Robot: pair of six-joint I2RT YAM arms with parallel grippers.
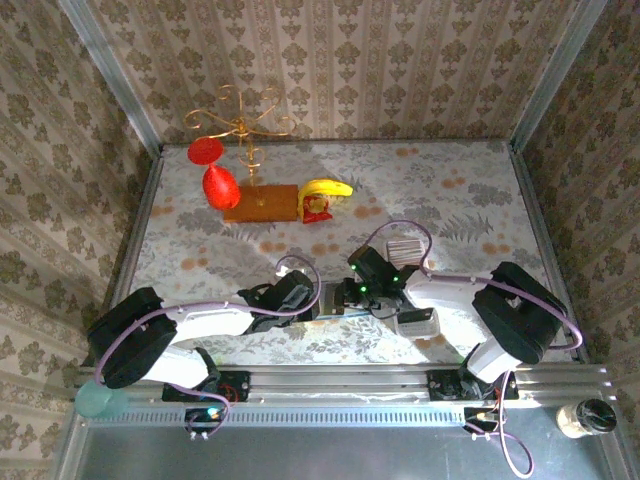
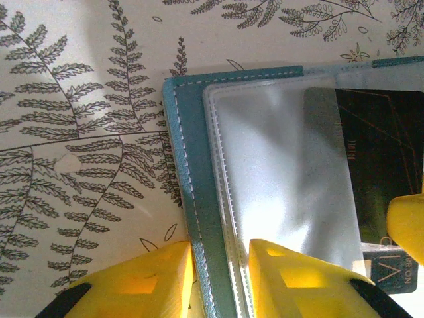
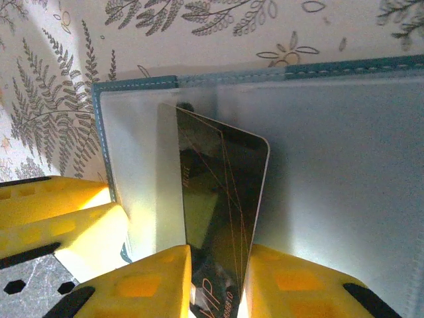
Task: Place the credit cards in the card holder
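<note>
The teal card holder [image 2: 189, 165] lies open on the fern-print table, its clear sleeves facing up. My left gripper [image 2: 220, 248] is part open around its near edge, with the teal border and sleeve seam between the yellow fingers. My right gripper [image 3: 215, 255] is part open around a dark credit card [image 3: 218, 179] marked VIP. The card's far end lies partly under a clear sleeve of the holder [image 3: 331, 68]. That card [image 2: 381, 152] also shows in the left wrist view. From above, both grippers [image 1: 318, 300] [image 1: 352, 295] meet at the table's near middle. A pale striped tray-like object sits behind the right arm.
A small white box-like object [image 1: 418, 322] lies beside the right arm's forearm. At the back left stand a gold wire stand [image 1: 245, 125] on a wooden base, red ornaments [image 1: 220, 185] and a banana [image 1: 325, 188]. Patterned walls close in three sides.
</note>
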